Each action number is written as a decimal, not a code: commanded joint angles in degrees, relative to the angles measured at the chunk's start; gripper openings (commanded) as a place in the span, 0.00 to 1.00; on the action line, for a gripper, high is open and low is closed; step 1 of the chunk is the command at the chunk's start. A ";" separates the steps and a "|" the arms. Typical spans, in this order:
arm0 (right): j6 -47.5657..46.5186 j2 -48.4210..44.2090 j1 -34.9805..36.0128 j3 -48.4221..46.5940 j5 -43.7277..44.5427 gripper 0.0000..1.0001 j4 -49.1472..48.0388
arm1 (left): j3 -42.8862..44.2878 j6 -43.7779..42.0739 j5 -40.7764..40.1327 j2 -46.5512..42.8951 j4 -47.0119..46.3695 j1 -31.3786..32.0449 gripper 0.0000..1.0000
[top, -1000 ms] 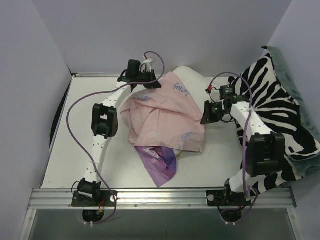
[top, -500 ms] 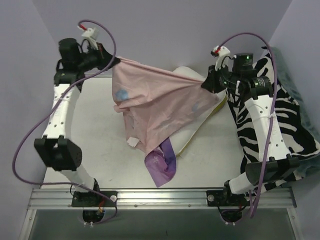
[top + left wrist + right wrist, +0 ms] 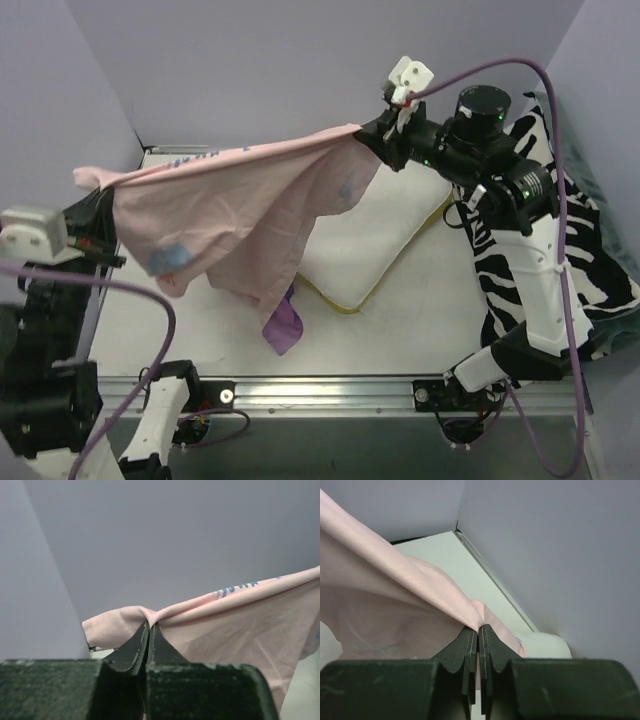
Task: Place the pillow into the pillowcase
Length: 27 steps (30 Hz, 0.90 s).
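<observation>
Fingers of left gripper (image 3: 150, 625) and right gripper (image 3: 478, 628) clench the raised pillowcase (image 3: 240, 205); I judge the pillow (image 3: 365, 240) not yet inserted.

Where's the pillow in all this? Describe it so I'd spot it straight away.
Look at the white table, right of centre. Lying flat there, partly hidden by the hanging pink pillowcase, is the pillow: plump and white with a yellow edge, unlike the zebra-striped blanket on its right.
</observation>
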<state>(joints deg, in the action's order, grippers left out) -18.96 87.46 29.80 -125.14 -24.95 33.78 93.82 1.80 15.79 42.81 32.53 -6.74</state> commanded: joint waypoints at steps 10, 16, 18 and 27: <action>-11.53 -9.07 7.28 3.49 13.17 0.00 -20.94 | 8.14 -11.03 -27.30 -4.67 12.56 -2.66 0.00; -15.67 0.06 8.70 11.14 14.22 0.00 -31.13 | -11.41 -16.47 -33.63 -1.94 -2.86 0.85 0.00; -16.28 7.67 8.78 8.97 16.24 0.00 -35.08 | -16.45 -17.53 -33.46 1.29 -7.38 0.85 0.00; -23.22 49.76 8.60 -20.47 24.77 0.00 -55.28 | -21.52 -8.85 -26.17 31.14 -29.98 -13.90 0.00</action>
<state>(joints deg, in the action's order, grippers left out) -36.91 129.82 39.46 -137.49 -8.05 -6.59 67.92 -10.59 -7.97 66.89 12.82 -14.09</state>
